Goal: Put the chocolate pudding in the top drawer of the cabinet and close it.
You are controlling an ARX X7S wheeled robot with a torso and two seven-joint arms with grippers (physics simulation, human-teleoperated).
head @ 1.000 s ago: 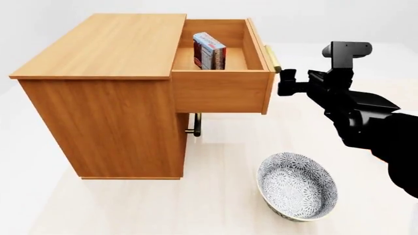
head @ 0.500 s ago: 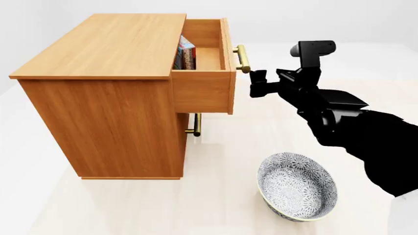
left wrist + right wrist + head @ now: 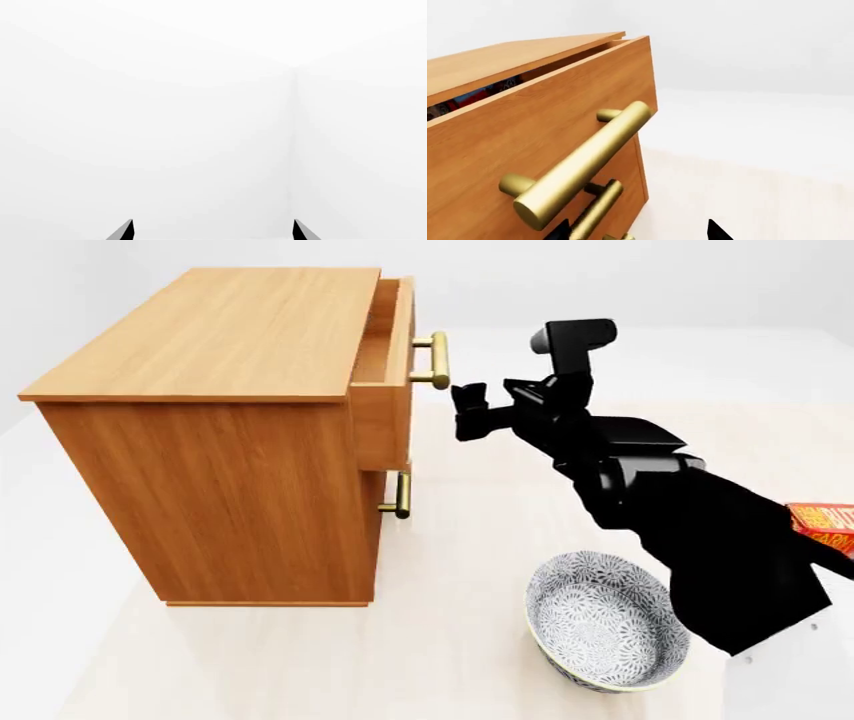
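Observation:
The orange-brown cabinet [image 3: 227,330] stands at the left of the head view. Its top drawer [image 3: 380,425] sticks out only a little, with the brass handle [image 3: 430,360] facing my right gripper [image 3: 467,412]. The gripper hovers just right of the handle, open and holding nothing. In the right wrist view the drawer front [image 3: 540,135] and handle [image 3: 584,160] fill the left half of the frame, close to the open gripper [image 3: 639,232]. A sliver of the chocolate pudding [image 3: 477,97] shows through the gap above the drawer front. My left gripper [image 3: 213,232] is open, facing blank white.
A patterned bowl [image 3: 607,620] sits on the pale floor at the front right. An orange-red box [image 3: 821,525] peeks out at the right edge behind my arm. A lower drawer handle [image 3: 396,495] juts out below the top drawer.
The top drawer has slid from wide open to almost shut, hiding the pudding from the head view. My right gripper moved left along with the handle.

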